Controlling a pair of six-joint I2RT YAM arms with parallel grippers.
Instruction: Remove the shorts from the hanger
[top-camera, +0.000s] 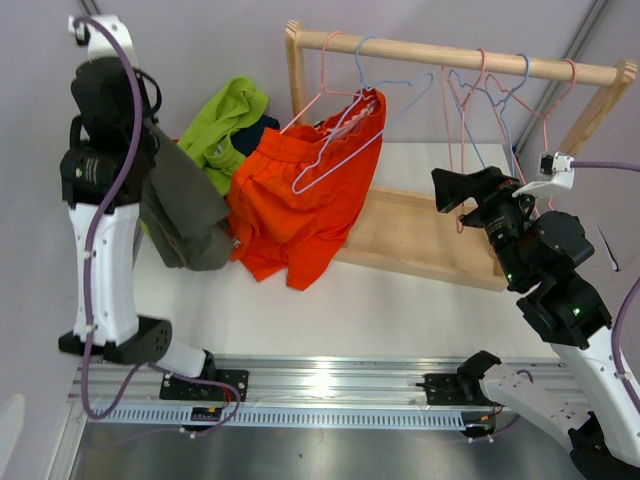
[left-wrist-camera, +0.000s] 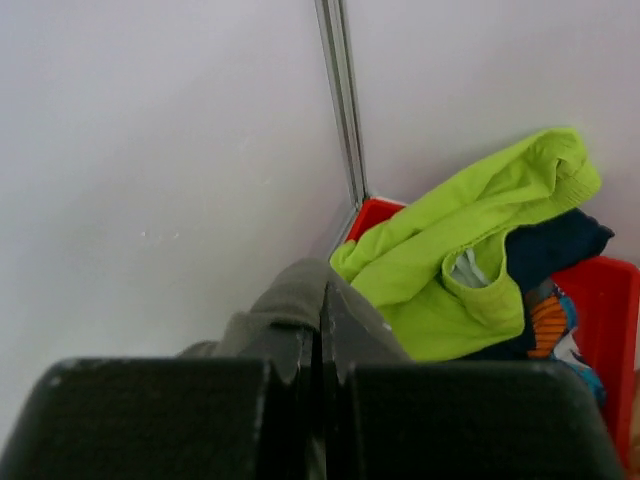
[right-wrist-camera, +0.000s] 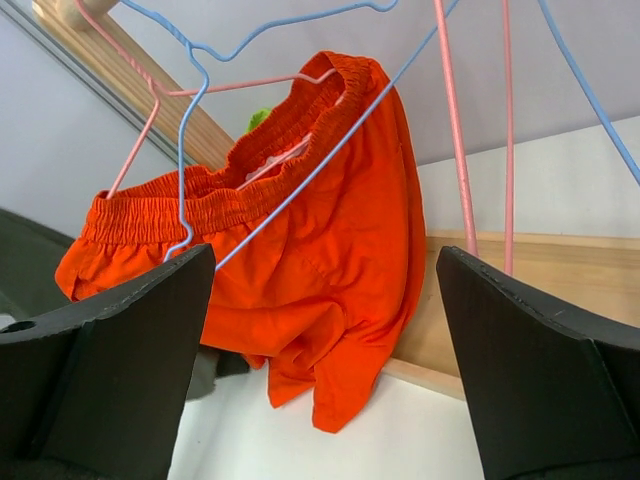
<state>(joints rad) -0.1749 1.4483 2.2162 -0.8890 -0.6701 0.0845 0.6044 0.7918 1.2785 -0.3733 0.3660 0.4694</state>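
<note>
A ribbed aluminium rail (top-camera: 330, 385) edged the white worktop (top-camera: 400, 310), which was closed in by plain pale walls (left-wrist-camera: 150, 150). Left of the light wooden rack (top-camera: 420, 235), the left claw (left-wrist-camera: 320, 345) was clamped tight on the soft grey shorts (top-camera: 185, 215), which drooped in heavy folds. Before the rack's right half, the right claw (right-wrist-camera: 325, 260) gaped fully wide and empty, apart from the bright orange shorts (top-camera: 300, 200). These hung crumpled by their elastic waistband on a thin pink wire hanger (right-wrist-camera: 457, 150) at the rack's left end. Farther back, left of the rack, lime green shorts (left-wrist-camera: 450, 250) and dark navy shorts (left-wrist-camera: 560, 240) lay heaped in a red bin (left-wrist-camera: 600, 300).
</note>
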